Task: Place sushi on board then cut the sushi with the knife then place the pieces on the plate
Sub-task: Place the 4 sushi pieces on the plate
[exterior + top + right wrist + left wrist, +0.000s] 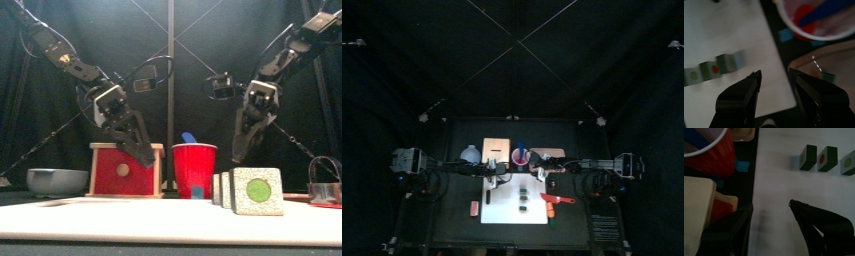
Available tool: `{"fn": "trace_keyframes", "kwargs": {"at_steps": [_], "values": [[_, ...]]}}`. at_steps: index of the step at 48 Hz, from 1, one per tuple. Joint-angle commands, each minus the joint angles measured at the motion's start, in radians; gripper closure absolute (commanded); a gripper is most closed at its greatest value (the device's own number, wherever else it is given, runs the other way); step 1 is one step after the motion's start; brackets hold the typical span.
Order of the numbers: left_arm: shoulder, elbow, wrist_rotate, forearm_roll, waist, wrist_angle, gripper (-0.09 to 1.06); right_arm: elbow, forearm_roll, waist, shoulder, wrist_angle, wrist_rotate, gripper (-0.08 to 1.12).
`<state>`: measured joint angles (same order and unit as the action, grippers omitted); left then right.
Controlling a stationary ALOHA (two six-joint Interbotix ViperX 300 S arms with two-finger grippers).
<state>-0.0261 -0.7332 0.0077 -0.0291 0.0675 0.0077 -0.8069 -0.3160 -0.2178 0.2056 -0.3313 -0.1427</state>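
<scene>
White cutting board (502,215) holds the sushi roll (251,190), blocks close together. Our left claw (138,155) and right claw (241,150) gape empty above; we'd grip a sushi block squarely, leaving the red cup (194,172) standing.

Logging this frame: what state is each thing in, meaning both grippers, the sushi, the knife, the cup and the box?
Left gripper: open, empty, over the white board.
Right gripper: open, empty.
Sushi: three blocks in a row on the white board, standing on edge.
Red cup: upright.
Red knife: lying at the white board's right edge, not yet picked up.
Wooden box: drawer looks shut.
</scene>
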Motion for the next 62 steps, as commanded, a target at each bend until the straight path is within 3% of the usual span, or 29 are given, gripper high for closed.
{"fn": "trace_keyframes", "kwargs": {"at_steps": [1,17,50,57,62], "values": [[0.006,0.021,0.0,-0.003,0.002,0.0,0.03,0.044,-0.037,0.092,0.005,0.017,-0.002,0.21],[0.006,0.02,0.002,-0.003,0.003,-0.002,0.03,0.074,-0.13,0.215,-0.069,0.092,-0.006,0.21],[0.006,0.017,0.0,-0.003,0.002,-0.002,0.03,0.124,-0.123,0.232,-0.249,0.117,-0.006,0.21],[0.006,0.017,0.0,-0.003,0.003,0.0,0.03,0.133,-0.121,0.23,-0.267,0.123,-0.008,0.26],[0.006,0.015,0.0,-0.003,0.002,0.0,0.03,0.132,-0.121,0.224,-0.264,0.121,-0.006,0.37]]}}
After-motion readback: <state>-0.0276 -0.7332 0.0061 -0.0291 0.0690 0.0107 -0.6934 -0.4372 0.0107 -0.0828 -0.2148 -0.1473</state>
